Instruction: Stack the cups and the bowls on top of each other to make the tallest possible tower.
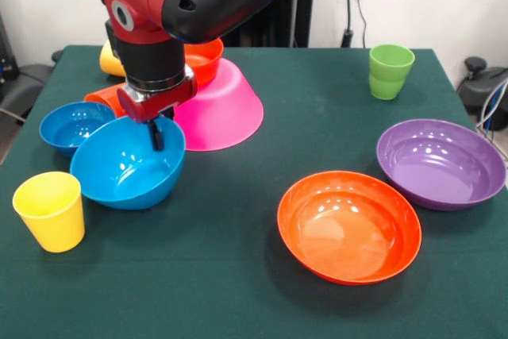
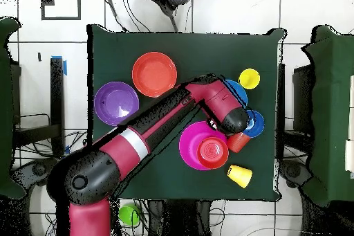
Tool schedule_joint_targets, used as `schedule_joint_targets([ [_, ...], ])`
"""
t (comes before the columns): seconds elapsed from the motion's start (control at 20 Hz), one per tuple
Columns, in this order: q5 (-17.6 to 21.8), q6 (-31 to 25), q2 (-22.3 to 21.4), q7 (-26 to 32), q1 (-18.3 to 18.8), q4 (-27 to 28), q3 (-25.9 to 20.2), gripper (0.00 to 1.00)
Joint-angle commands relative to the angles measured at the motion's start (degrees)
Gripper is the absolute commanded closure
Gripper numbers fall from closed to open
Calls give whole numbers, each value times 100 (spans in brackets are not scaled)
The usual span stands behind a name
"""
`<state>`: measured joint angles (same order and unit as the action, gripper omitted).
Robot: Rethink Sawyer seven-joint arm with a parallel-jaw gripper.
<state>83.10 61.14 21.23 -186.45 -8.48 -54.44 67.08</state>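
Observation:
My gripper (image 1: 156, 134) reaches down onto the far rim of the medium blue bowl (image 1: 127, 166), which is tipped toward the front left, and looks shut on that rim. The small blue bowl (image 1: 71, 126) stands just left of it. The large pink bowl (image 1: 221, 109) lies upside down behind, with the small orange bowl (image 1: 205, 57) on top. An orange-red cup (image 1: 107, 98) and a yellow cup (image 1: 109, 59) are partly hidden behind my arm. Another yellow cup (image 1: 49, 210) stands at the front left. The green cup (image 1: 390, 71) stands at the far right.
The wide shallow orange bowl (image 1: 349, 226) and the wide shallow purple bowl (image 1: 440, 163) sit upright on the right half of the green table (image 1: 238, 291). In the overhead view my arm (image 2: 159, 126) crosses the table's middle and covers part of the medium blue bowl (image 2: 238, 93).

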Motion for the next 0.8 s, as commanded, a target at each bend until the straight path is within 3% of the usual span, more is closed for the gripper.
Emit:
schedule_joint_targets([
  [0.05, -30, -502, 314, 997, 3, 193, -939, 100],
  [0.45, -138, -601, 133, 1220, 13, 117, -979, 100],
  [0.65, -266, -737, -345, 1986, 96, 1, -970, 100],
  [0.8, -67, -241, -687, 2446, 274, 28, -976, 100],
])
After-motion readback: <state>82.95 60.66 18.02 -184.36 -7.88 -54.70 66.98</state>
